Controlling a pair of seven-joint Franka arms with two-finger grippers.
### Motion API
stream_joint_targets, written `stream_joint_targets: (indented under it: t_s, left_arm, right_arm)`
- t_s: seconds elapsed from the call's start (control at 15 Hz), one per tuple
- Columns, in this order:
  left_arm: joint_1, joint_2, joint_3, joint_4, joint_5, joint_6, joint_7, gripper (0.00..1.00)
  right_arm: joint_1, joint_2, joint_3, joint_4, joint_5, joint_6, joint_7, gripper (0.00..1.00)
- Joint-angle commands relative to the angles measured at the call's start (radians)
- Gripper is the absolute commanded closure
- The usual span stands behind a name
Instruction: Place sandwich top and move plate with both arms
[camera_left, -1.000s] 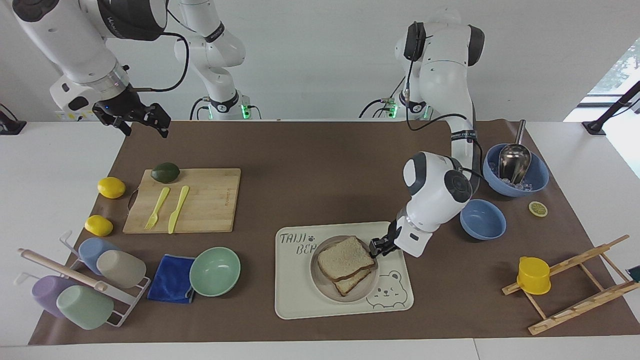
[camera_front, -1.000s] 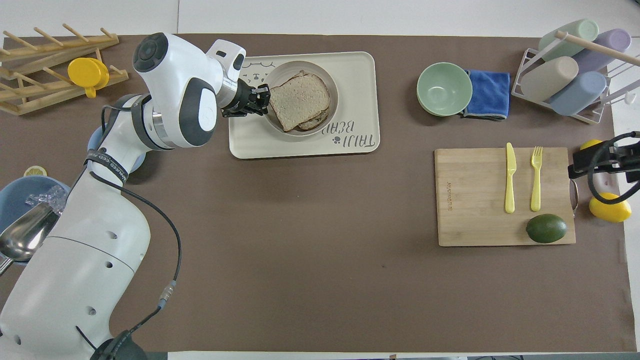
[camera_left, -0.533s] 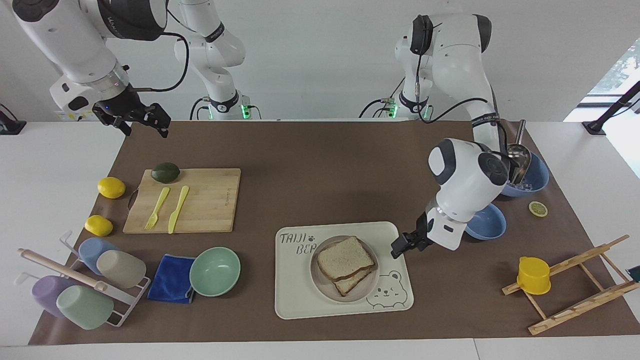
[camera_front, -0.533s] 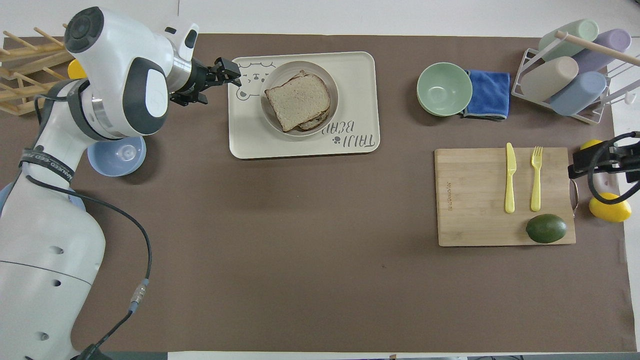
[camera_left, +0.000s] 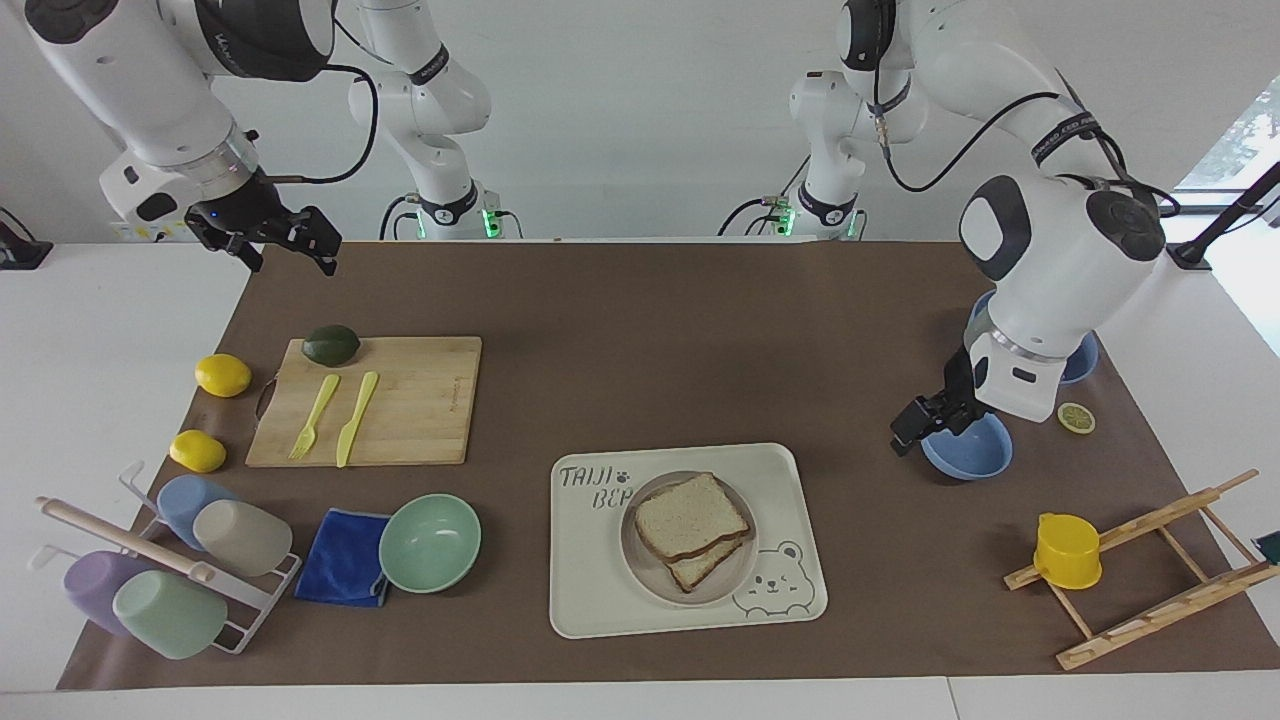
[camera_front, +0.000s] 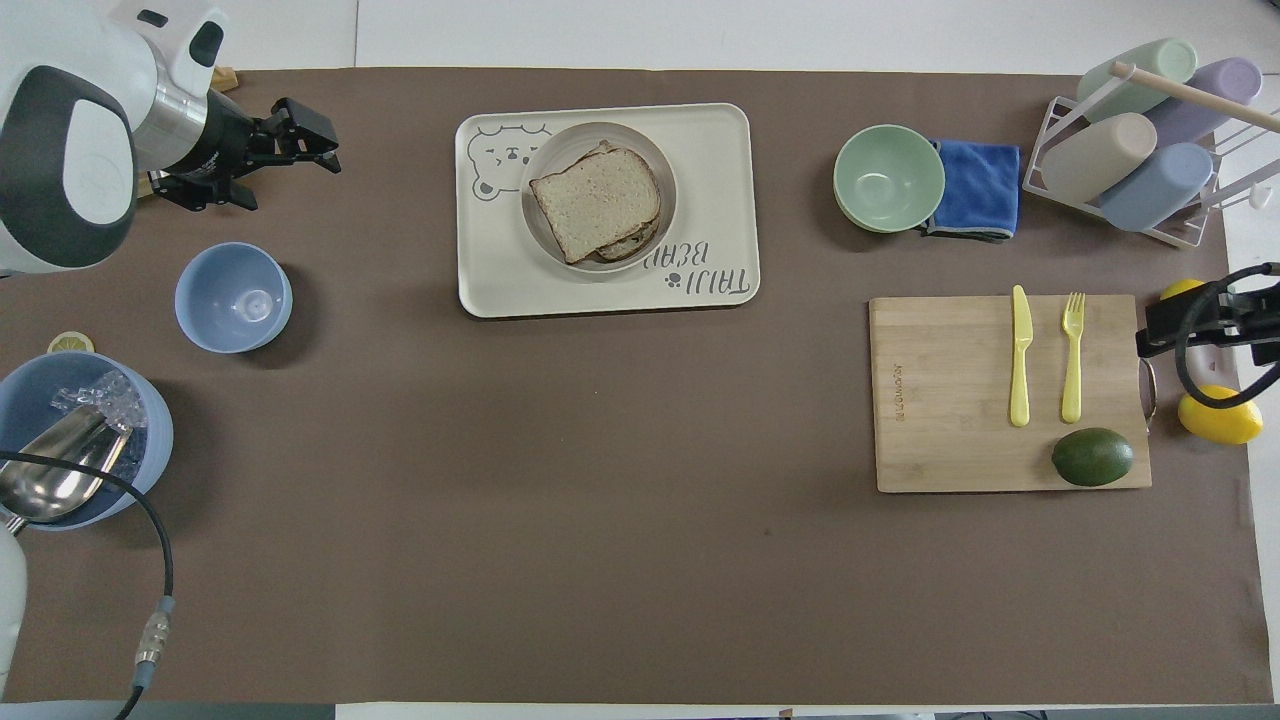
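The sandwich top (camera_left: 690, 517) lies flat on a lower slice (camera_left: 705, 568) on the round beige plate (camera_left: 628, 545), which sits on the cream bear tray (camera_left: 600, 600). In the overhead view the sandwich top (camera_front: 595, 195) covers most of the plate (camera_front: 668, 210). My left gripper (camera_left: 918, 428) is open and empty, raised over the small blue bowl's edge, well off the tray toward the left arm's end; it also shows in the overhead view (camera_front: 318, 138). My right gripper (camera_left: 290, 250) is open and empty and waits raised above the mat's corner by the cutting board.
A small blue bowl (camera_left: 968, 445) sits below my left gripper, with a large blue bowl holding ice and a scoop (camera_front: 85, 450) and a lemon slice (camera_left: 1076, 417) nearby. A wooden rack with a yellow cup (camera_left: 1067, 550), a mint-green bowl (camera_left: 430, 542), a cup rack (camera_left: 170, 560) and a cutting board (camera_left: 410, 400) also stand on the mat.
My left gripper has drawn back from the plate's edge and risen toward the left arm's end of the table. The bread stays on the plate. The right arm has not moved.
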Motion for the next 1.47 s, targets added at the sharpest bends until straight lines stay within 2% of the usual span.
stream_joint_targets:
  t_s: [0.0,0.2,0.53,0.6,0.67,0.87,1.0,1.13,1.27,1.4]
  left_arm:
    - [-0.005,-0.059,0.016,-0.038,0.045,-0.053,0.004,0.00]
    - [0.037,-0.120,0.018,-0.048,0.069,-0.108,0.009,0.00]
    - [0.111,-0.260,0.011,-0.080,0.085,-0.232,0.136,0.00]
    - [0.120,-0.298,0.002,-0.097,0.133,-0.249,0.165,0.00]
    - [0.133,-0.342,-0.027,-0.126,0.172,-0.263,0.194,0.00]
    - [0.255,-0.482,-0.166,-0.275,0.210,-0.288,0.262,0.00]
    - [0.286,-0.530,-0.219,-0.362,0.223,-0.289,0.291,0.00]
    - [0.274,-0.559,-0.222,-0.421,0.223,-0.266,0.293,0.00]
    - [0.275,-0.548,-0.222,-0.414,0.223,-0.199,0.297,0.00]
    - [0.272,-0.504,-0.226,-0.375,0.238,-0.189,0.301,0.00]
  right_arm:
    - [-0.011,-0.017,0.004,-0.014,0.018,0.001,-0.022,0.00]
    - [-0.011,-0.016,0.004,-0.014,0.018,0.001,-0.022,0.00]
    - [-0.011,-0.017,0.004,-0.014,0.018,0.001,-0.022,0.00]
    - [-0.011,-0.016,0.004,-0.014,0.018,0.001,-0.022,0.00]
    - [-0.011,-0.016,0.004,-0.014,0.018,0.001,-0.022,0.00]
    - [-0.011,-0.016,0.004,-0.014,0.018,0.001,-0.022,0.00]
    - [-0.011,-0.016,0.004,-0.014,0.018,0.001,-0.022,0.00]
    - [-0.011,-0.017,0.004,-0.014,0.018,0.001,-0.022,0.00]
    - [-0.011,-0.017,0.004,-0.014,0.018,0.001,-0.022,0.00]
    - [-0.011,-0.016,0.004,-0.014,0.018,0.001,-0.022,0.00]
